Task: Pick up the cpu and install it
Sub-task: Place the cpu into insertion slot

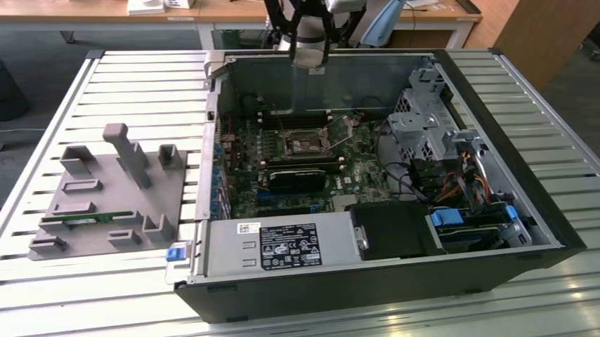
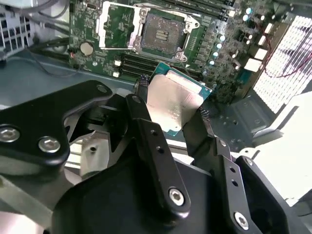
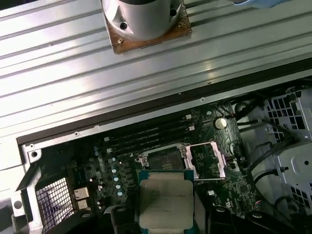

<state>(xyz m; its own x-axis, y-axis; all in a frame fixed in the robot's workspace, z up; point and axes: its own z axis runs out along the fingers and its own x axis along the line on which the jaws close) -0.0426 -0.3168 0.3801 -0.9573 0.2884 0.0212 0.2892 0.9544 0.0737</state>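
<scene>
End effector [image 2: 173, 97] clamped on the cpu [image 2: 176, 111], fingers [image 2: 148, 134] on two opposite edges. Chip is held in the air above the open computer case [image 1: 375, 291], over the motherboard [image 3: 122, 161] and just short of the CPU socket [image 3: 165, 157]. Socket is bare, and its load plate [image 3: 208, 158] is flipped open to one side.

Step in hand looks like carrying the chip to the socket. To do it well, my read:
- keep the chip flat
- line its edges and corner mark up with the socket before any descent
- come in straight from above
- stay off the raised load plate and the memory slots [image 3: 146, 139]
- no sideways drag over the contacts
- grip no harder than needed

Cpu look: flat square, dull silver heat spreader with glare, thin teal-green board rim round it, top face showing in both wrist views. Case lies on a slatted metal surface [image 1: 140, 84].
</scene>
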